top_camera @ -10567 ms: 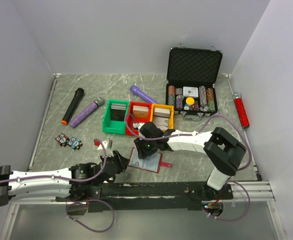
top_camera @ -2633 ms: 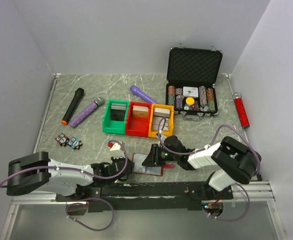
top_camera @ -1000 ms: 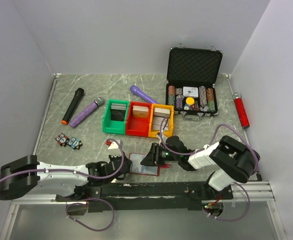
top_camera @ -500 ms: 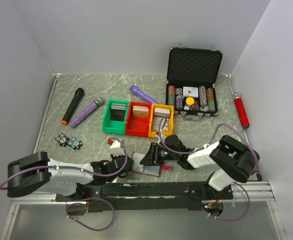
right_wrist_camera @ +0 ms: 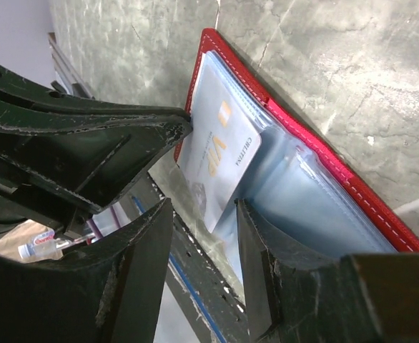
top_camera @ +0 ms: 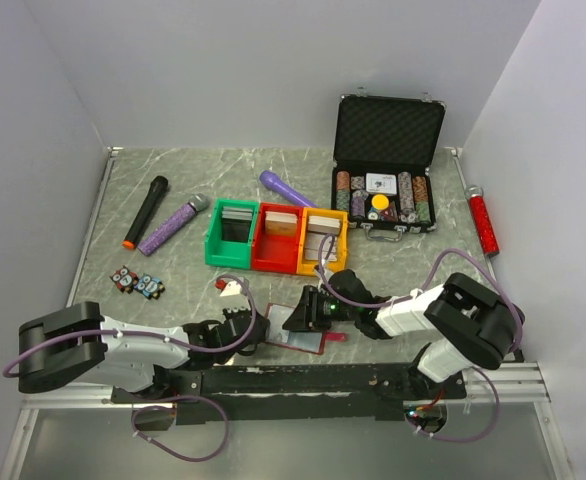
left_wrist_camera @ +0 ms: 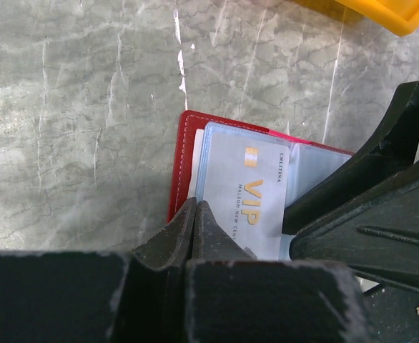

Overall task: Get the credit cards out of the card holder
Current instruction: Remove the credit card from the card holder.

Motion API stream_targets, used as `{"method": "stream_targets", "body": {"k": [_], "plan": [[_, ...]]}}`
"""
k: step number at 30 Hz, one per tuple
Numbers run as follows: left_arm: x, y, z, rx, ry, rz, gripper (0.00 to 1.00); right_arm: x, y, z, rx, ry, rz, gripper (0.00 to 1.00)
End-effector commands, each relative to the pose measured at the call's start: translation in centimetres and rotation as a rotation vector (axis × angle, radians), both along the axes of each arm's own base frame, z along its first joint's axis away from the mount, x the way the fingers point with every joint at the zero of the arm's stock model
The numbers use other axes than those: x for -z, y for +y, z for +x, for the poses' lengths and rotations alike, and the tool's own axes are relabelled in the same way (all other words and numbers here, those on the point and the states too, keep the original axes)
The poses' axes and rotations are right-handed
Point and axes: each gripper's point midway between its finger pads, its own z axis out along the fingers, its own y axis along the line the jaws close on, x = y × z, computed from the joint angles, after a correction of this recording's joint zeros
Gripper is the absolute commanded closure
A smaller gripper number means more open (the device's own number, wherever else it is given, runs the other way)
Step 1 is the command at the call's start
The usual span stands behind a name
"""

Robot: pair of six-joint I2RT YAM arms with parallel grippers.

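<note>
The card holder lies open near the table's front edge, dark red with pale sleeves. A pale card marked VIP sticks partly out of a sleeve; the right wrist view shows it too. My left gripper is shut, with its tips at the card's left edge beside the red rim. I cannot tell whether they pinch the card. My right gripper is open and low over the holder. The card's near end lies between its fingers.
Green, red and yellow bins stand just behind the holder. The open black chip case is at the back right. Two microphones lie at the left, a red microphone at the right. The black base rail runs along the front.
Since 10.6 s ago the holder has slid toward the front edge and the left gripper has dropped low at it. In the last second the left arm and the holder shifted slightly.
</note>
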Motion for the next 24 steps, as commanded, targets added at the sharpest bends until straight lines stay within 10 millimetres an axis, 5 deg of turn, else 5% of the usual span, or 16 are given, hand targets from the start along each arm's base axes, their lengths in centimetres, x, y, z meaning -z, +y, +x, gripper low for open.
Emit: {"method": "stream_targets", "body": {"k": [1,24], "plan": [[2.6,1.6,-1.4,0.03,0.074,0.092,0.99,-0.6,0.1,0.8,0.013,-0.041,-0.001,0.51],[2.7,0.7,-1.6,0.064,0.078,0.089,0.99,-3.0,1.9,1.3,0.011,-0.08,0.172,0.53]]}}
